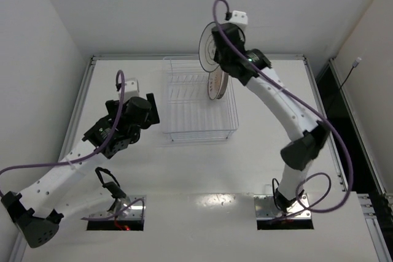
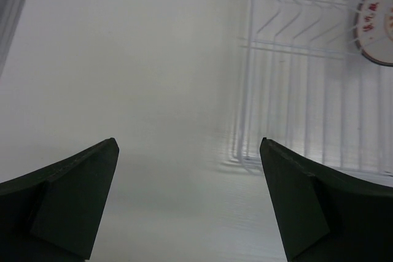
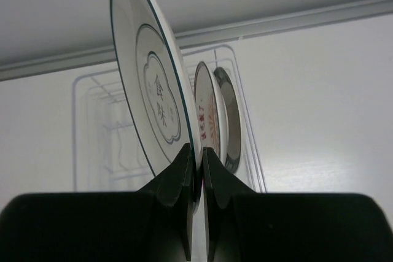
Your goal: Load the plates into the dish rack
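Note:
My right gripper (image 3: 196, 157) is shut on the rim of the white plate with grey rings (image 3: 153, 90) and holds it upright above the far right part of the dish rack (image 1: 196, 115). That held plate also shows in the top view (image 1: 206, 44), with the right gripper (image 1: 216, 53) at its edge. The orange sunburst plate (image 3: 207, 118) stands upright in the rack just beyond it, and the dark-rimmed plate (image 3: 232, 121) stands behind that one. My left gripper (image 1: 147, 110) is open and empty over the table, left of the rack.
The left wrist view shows the rack's near left corner (image 2: 295, 47) and the orange plate (image 2: 377, 23) inside it. The rack's left rows of prongs (image 1: 181, 90) hold nothing. A raised rim (image 1: 196, 57) runs along the table's far edge.

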